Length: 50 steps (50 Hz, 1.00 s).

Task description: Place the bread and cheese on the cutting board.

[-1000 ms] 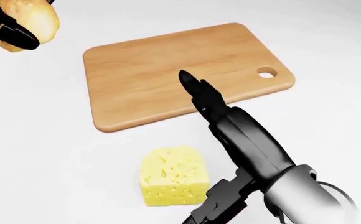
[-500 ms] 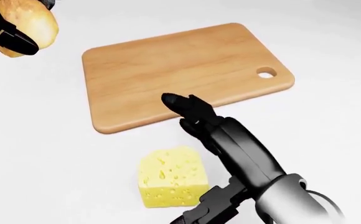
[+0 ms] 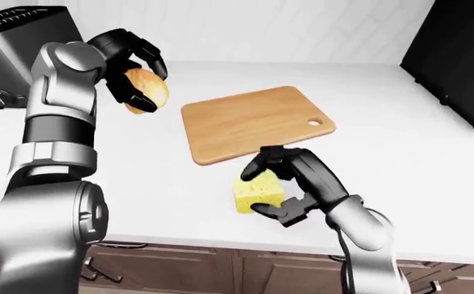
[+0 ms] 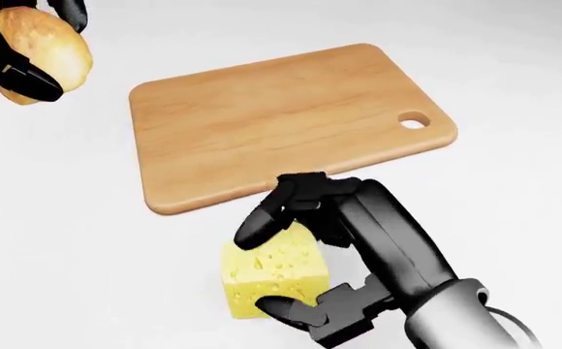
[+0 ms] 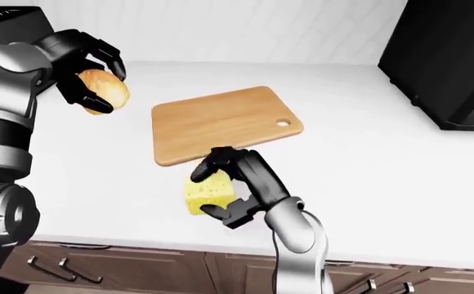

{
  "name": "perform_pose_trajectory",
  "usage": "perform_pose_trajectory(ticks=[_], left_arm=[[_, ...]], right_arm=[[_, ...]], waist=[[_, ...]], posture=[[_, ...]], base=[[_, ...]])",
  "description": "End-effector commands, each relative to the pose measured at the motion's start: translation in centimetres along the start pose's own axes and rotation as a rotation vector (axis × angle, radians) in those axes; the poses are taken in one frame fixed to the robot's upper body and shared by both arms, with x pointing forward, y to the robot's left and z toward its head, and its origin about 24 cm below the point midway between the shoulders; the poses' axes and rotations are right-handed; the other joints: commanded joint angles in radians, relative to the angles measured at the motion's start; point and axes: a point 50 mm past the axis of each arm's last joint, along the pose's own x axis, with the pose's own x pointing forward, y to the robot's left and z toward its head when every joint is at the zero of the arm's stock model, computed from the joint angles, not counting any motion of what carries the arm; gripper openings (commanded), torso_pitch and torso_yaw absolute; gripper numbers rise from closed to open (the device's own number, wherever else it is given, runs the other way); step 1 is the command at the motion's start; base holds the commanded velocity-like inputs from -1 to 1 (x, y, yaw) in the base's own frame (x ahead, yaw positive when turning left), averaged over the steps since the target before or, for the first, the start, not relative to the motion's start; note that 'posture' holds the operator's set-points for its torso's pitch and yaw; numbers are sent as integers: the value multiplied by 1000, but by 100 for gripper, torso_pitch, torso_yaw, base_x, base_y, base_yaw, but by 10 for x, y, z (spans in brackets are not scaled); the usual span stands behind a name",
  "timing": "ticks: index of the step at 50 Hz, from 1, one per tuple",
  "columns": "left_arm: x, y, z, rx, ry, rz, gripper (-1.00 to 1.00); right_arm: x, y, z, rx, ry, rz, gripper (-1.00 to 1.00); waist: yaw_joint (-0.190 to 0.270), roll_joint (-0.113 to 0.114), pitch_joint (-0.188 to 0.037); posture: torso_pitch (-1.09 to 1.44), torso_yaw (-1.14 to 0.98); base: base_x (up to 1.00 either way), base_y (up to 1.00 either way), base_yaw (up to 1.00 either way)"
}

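Moved since a second ago: my right hand, off the cutting board at frame centre, now cups the cheese at lower centre, fingers half-closed; my left hand grips bread upper left; both placements pending, I judge.

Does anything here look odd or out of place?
Nothing stands out. The cutting board lies flat and bare on the white counter. The left hand holds the bread in the air, and the right hand has its fingers about the cheese, which sits intact beside the board.
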Motion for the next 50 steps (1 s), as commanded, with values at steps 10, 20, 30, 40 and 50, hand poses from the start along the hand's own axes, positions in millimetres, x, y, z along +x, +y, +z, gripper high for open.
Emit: perform_pose_trajectory(ticks=[10,20,30,40,50], left_arm=[[-13,25,21,34,-76,104,-98],[-16,32,34,41,-96,109,-98],[-16,32,36,52,-100,108,-97],[-2,3,51,118,-150,81,-97],[7,-11,58,95,-176,55,-97]], right_arm=[[3,2,-1,14,18,59,-99],[9,-29,36,44,-35,9,-98],[23,-75,76,66,-87,-85,-98],[64,-142,98,19,-75,-252,-98],[115,-169,100,-40,-3,-318,-98]], waist=[[-3,6,-21],[-8,9,-11],[-7,9,0],[0,1,2],[5,-10,-2]], posture=[[0,0],[0,0],[0,0],[0,0],[0,0]], base=[[0,0,0],[0,0,0],[0,0,0],[0,0,0],[0,0,0]])
